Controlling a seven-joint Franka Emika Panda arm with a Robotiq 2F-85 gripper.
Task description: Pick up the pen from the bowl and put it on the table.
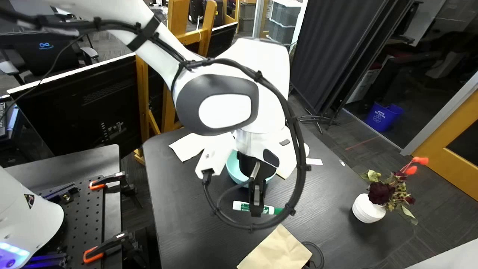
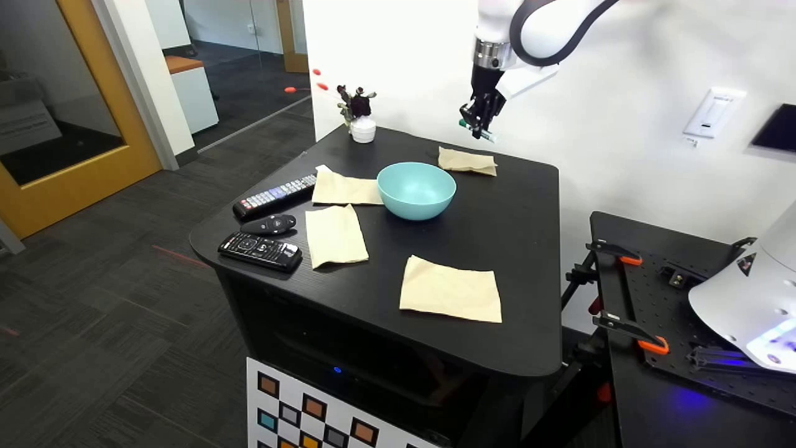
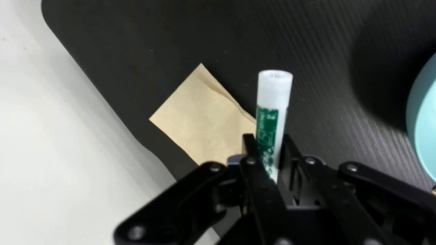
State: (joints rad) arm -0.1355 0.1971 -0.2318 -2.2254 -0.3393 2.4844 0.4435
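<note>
Dark table (image 2: 510,230) beside a white wall (image 2: 398,62), with the pen (image 3: 270,98) held up over it.
Both fingers of the claw (image 3: 269,144) are closed on the pen's middle; its white end and green label stick out past them in the wrist view, and its green end shows on the far side of the grip in both exterior views. Pen and claw hang above the table, out of the bowl (image 2: 416,193), which sits upright. Below them in the wrist view lies a napkin (image 3: 204,119), with the bowl's edge at the right. Three more napkins (image 2: 451,289) rest nearby, plus three remotes (image 2: 260,251) grouped together and a white pot (image 2: 363,132) of flowers (image 2: 360,104).
</note>
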